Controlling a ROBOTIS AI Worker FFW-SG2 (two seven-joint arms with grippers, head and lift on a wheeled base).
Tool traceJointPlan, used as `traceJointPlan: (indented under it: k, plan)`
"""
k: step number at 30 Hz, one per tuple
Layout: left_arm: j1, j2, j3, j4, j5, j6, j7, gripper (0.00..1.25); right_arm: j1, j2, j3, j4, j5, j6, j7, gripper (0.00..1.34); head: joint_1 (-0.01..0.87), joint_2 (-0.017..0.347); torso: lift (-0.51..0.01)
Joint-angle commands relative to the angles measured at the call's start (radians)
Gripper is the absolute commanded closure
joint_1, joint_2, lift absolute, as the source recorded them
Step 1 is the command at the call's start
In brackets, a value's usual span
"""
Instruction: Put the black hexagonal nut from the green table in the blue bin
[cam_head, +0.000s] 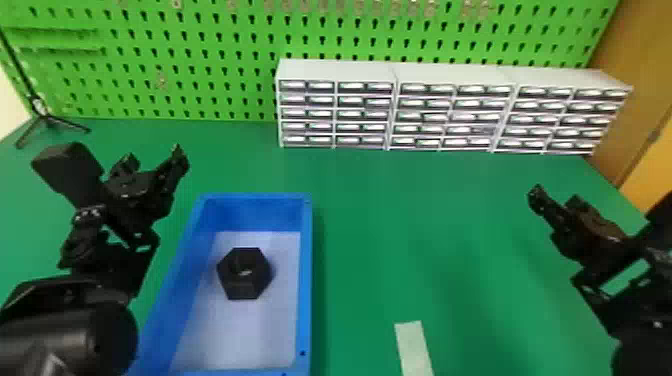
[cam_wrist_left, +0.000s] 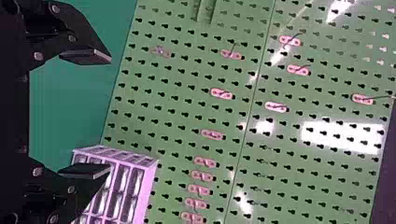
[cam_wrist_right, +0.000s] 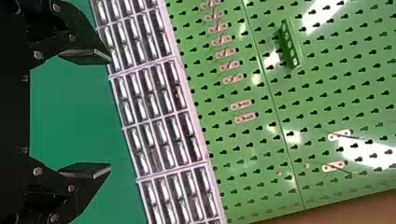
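The black hexagonal nut (cam_head: 245, 273) lies on the pale floor of the blue bin (cam_head: 306, 280), towards the bin's far half. To the left of the bin, my left gripper (cam_head: 152, 162) is over the green table (cam_head: 370, 225); in its wrist view the left gripper (cam_wrist_left: 110, 113) is open with nothing between its fingers. My right gripper (cam_head: 557, 200) is well to the right of the bin, and the wrist view has the right gripper (cam_wrist_right: 110, 113) open and holding nothing.
White drawer cabinets (cam_head: 452, 75) line the back of the table before a green pegboard (cam_head: 200, 60). A pale strip (cam_head: 414, 348) lies near the front, right of the bin. At the far left corner stands a small black tripod (cam_head: 47, 119).
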Motion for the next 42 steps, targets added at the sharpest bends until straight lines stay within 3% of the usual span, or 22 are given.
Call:
traceJointPlan:
  k: [1, 7, 14, 28, 42]
  plan:
    - [0.000, 0.000, -0.009, -0.005, 0.000, -0.001, 0.000, 0.43, -0.001, 0.005, -0.005, 0.000, 0.009, -0.005, 0.000, 0.45, 0.692, 0.008, -0.097]
    - [-0.003, -0.002, -0.034, -0.008, 0.000, -0.012, 0.000, 0.43, -0.020, -0.004, 0.001, 0.000, 0.028, -0.005, 0.000, 0.45, 0.692, 0.008, -0.097]
    - [-0.010, -0.002, -0.040, -0.008, 0.006, -0.014, 0.002, 0.43, -0.032, 0.009, 0.003, 0.006, 0.046, -0.006, 0.000, 0.45, 0.692, 0.008, -0.097]
    - [-0.016, -0.002, -0.032, -0.007, 0.012, -0.017, 0.002, 0.43, -0.046, 0.003, 0.023, 0.020, 0.054, -0.006, 0.000, 0.45, 0.692, 0.008, -0.097]
    - [-0.013, -0.002, -0.026, -0.007, 0.011, -0.018, 0.002, 0.43, -0.053, 0.000, 0.081, 0.020, 0.186, -0.034, 0.000, 0.45, 0.692, 0.008, -0.097]
